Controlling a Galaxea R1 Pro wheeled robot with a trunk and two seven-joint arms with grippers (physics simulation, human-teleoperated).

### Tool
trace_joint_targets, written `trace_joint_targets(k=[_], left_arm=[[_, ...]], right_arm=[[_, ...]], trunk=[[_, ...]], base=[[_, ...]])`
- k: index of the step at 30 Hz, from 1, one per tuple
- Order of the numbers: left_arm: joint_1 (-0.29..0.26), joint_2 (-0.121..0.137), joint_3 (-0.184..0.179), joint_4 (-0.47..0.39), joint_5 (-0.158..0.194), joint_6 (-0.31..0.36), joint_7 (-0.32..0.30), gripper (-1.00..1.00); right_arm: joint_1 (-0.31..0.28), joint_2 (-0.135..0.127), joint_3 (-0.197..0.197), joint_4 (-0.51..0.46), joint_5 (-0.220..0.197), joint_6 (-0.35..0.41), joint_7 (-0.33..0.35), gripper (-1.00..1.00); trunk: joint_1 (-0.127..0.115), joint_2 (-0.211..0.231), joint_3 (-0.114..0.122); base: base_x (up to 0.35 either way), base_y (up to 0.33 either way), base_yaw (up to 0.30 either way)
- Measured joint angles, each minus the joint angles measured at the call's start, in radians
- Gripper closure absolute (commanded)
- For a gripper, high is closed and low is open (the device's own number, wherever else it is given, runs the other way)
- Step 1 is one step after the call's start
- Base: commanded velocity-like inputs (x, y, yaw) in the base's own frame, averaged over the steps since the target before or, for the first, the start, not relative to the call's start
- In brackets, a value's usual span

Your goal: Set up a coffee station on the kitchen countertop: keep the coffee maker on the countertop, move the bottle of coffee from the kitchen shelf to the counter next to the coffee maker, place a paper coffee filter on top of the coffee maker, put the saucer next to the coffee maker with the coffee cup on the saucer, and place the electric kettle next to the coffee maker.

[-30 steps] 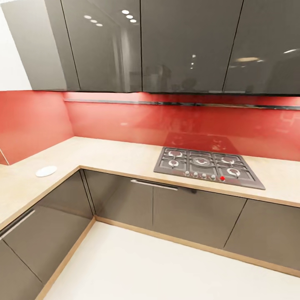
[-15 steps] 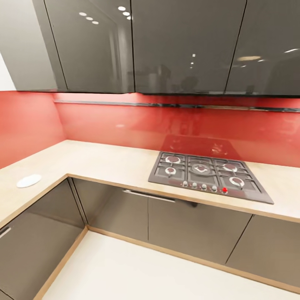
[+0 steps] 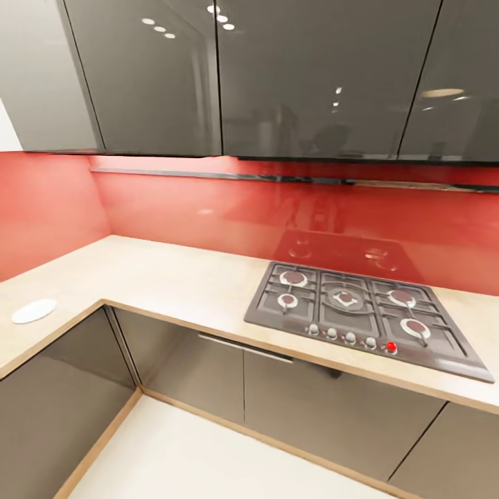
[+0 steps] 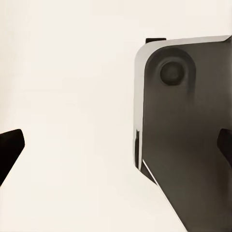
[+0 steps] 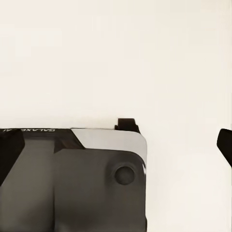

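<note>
The small round white saucer lies flat on the light wood-tone kitchen countertop, on the left leg of the L-shaped worktop near its front edge. The coffee maker, bottle of coffee, paper filter, coffee cup and electric kettle are out of view. My left gripper hangs open with nothing between its dark fingertips, over pale floor beside the robot's dark base. My right gripper is open too and holds nothing, above the same base.
A grey gas hob with several burners and a red knob is set into the counter at the right. Glossy dark grey wall cabinets hang above a red backsplash. Base cabinets enclose a pale floor corner.
The whole picture has shifted, so the camera moved: the hob now looks larger and nearer, and the saucer sits further left in the picture. Nothing on the counter has moved.
</note>
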State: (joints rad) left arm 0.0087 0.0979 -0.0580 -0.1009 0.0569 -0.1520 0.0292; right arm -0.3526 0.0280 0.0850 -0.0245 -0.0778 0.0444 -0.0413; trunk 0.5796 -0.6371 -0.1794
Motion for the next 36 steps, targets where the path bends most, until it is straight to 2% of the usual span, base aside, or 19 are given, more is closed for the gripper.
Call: trace_joint_targets(k=[17,32,36], left_arm=[[0.0,-0.001,-0.001,0.001,-0.001,0.002,0.0,-1.0],[0.0,-0.002,-0.003,0.0,-0.002,-0.005,0.0,-1.0],[0.0,-0.01,-0.005,0.0,-0.005,-0.006,0.0,-1.0]], right_arm=[[0.0,0.001,0.0,0.0,0.0,0.0,-0.002,-1.0],[0.0,0.001,0.0,0.0,0.0,0.0,-0.003,-1.0],[0.0,0.001,0.0,0.0,0.0,0.0,-0.003,-1.0]], trunk=[[0.0,0.0,0.0],[0.0,0.0,0.0],[0.0,0.0,0.0]], base=[[0.279,-0.198,0.279],[0.019,-0.014,0.279],[0.0,0.0,0.279]])
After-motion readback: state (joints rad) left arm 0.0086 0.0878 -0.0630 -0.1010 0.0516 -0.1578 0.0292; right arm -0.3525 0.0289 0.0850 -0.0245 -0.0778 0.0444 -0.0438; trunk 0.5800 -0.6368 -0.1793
